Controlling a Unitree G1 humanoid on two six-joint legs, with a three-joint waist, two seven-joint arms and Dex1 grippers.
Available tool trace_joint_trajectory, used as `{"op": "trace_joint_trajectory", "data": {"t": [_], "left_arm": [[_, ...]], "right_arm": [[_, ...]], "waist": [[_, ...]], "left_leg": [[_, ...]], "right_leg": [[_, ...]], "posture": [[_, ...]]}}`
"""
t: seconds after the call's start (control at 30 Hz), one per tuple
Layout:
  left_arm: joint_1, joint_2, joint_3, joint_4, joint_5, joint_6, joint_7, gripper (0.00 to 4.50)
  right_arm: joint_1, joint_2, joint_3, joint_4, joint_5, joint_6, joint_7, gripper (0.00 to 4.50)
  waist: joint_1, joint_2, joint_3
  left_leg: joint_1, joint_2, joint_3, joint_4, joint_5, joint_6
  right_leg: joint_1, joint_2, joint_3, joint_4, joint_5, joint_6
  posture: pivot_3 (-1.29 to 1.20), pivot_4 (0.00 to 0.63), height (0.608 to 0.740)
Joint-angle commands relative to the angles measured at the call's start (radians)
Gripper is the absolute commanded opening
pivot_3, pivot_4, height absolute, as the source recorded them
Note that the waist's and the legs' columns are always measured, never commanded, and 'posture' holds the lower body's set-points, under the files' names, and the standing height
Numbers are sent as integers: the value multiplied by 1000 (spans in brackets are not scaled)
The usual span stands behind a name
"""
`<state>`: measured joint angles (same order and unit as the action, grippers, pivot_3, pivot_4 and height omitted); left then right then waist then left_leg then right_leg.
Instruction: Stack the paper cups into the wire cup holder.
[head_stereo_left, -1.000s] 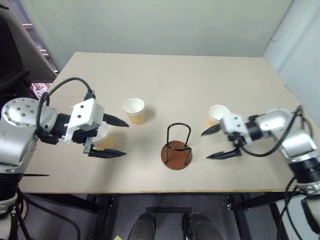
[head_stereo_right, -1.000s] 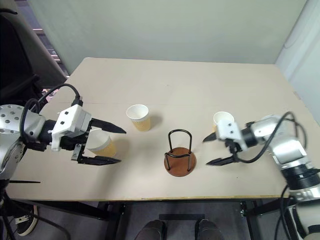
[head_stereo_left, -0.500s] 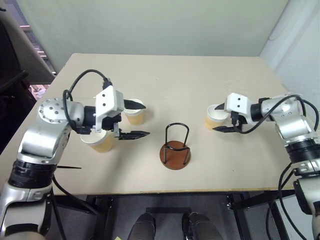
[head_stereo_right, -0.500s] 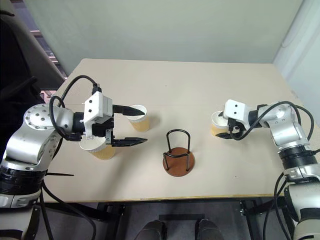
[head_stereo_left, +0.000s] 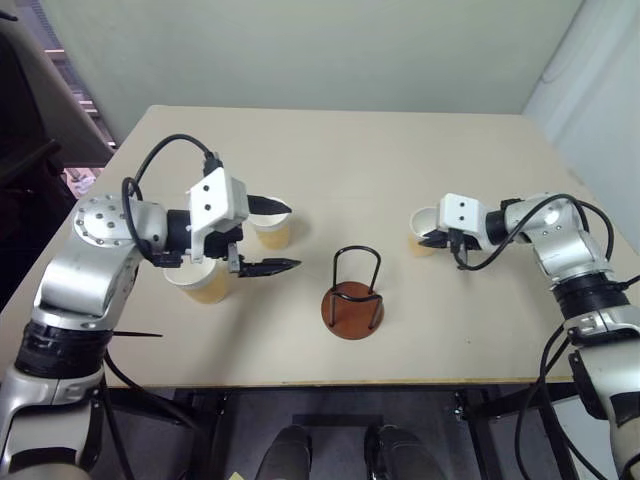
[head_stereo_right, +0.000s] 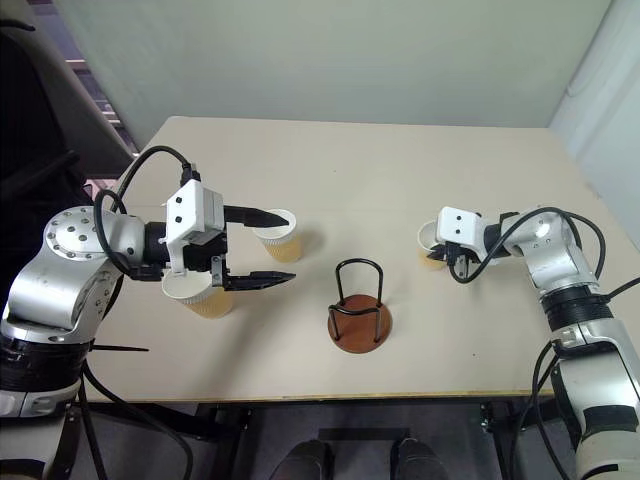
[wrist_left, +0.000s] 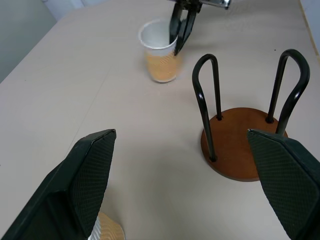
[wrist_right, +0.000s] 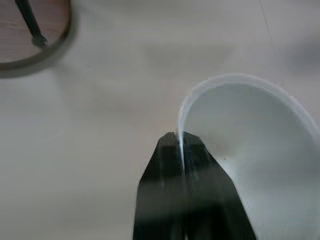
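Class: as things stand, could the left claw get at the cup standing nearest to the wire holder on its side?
Probably yes: the left claw is open, raised near that paper cup, nothing between.

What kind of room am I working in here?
Probably a lab or test room, not a kitchen: a bare beige table against a plain wall, set only with three paper cups and a wire cup holder, like a staged exercise.

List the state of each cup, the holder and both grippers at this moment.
Right cup: upright, rim pinched by right gripper.
Middle cup: upright, free.
Left cup: upright, free.
Holder: empty.
Left gripper: open, holding nothing.
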<state>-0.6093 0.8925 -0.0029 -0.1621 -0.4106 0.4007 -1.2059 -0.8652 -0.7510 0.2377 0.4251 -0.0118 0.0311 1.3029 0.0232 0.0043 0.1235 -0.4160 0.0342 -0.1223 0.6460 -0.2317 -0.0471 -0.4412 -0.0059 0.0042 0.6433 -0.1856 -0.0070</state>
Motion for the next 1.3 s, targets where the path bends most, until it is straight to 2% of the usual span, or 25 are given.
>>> {"op": "trace_joint_trajectory", "data": {"t": [0.03,0.13,0.23,0.27,0.4,0.67,0.8,1.0,1.07,1.1,1.2,1.3], "left_arm": [[-19,60,47,2,-43,20,-69,4500],[19,119,48,21,-46,1,-145,4500],[43,152,38,59,-12,-29,-174,4500],[51,162,32,68,-1,-40,-186,4500],[52,179,19,99,32,-68,-206,4500],[40,195,32,114,44,-75,-225,4500],[53,209,48,105,34,-70,-225,4500],[42,235,66,135,61,-99,-215,4500],[27,254,74,157,73,-118,-222,4500],[24,278,83,169,79,-133,-236,4500],[30,347,101,190,86,-169,-283,4500],[77,412,99,212,110,-218,-338,4500]], "right_arm": [[-8,-91,-137,-285,188,157,99,85],[-22,-114,-201,-518,332,349,78,85],[-18,-78,-236,-760,517,559,0,85],[-6,-66,-227,-815,534,593,-31,85],[44,-19,-145,-897,498,632,-122,85],[75,-21,-78,-910,493,642,-135,85],[107,-39,-50,-914,480,630,-120,1010],[116,-42,-20,-890,439,594,-126,3111],[106,-39,-56,-857,444,586,-135,3848],[104,-38,-114,-827,482,580,-130,4162],[113,-28,-273,-775,631,601,-112,4162],[149,-36,-352,-795,740,628,-86,4162]], "waist": [[1,0,0],[-2,0,0],[-10,0,0],[-11,0,0],[-10,-1,-1],[-3,-1,-1],[-4,-1,-1],[-5,-1,-1],[-5,-1,-1],[-5,-1,-1],[-5,-1,-1],[-5,-1,-1]], "left_leg": [[-2,0,0,0,0,0],[-3,0,0,0,-1,-1],[-1,0,1,-1,-1,-2],[-1,0,0,-1,-1,-2],[0,1,-1,1,0,-2],[-2,-2,-1,1,3,2],[-2,-2,-2,0,2,2],[-3,-1,-2,0,2,1],[-2,-1,-2,0,2,1],[-2,-1,-2,0,2,1],[-4,-1,-2,0,2,2],[-4,-2,-1,-1,1,1]], "right_leg": [[-1,0,0,-1,0,0],[-2,1,0,-1,-1,0],[-2,2,1,-1,-2,-1],[-1,2,1,-1,-2,-1],[0,2,0,-1,-5,-5],[-1,-1,1,-1,-5,-7],[-1,0,0,-1,-4,-4],[-2,0,0,-1,-2,-1],[-2,0,0,-1,-3,-2],[-2,0,0,-1,-3,-2],[-3,0,1,-1,-4,-4],[-3,1,1,-2,-5,-5]], "posture": [[0,150,740],[0,150,740],[0,150,740],[0,150,740],[0,150,740],[0,150,740],[0,150,740],[0,150,740],[0,150,740],[0,150,740],[0,150,740],[0,150,740]]}}
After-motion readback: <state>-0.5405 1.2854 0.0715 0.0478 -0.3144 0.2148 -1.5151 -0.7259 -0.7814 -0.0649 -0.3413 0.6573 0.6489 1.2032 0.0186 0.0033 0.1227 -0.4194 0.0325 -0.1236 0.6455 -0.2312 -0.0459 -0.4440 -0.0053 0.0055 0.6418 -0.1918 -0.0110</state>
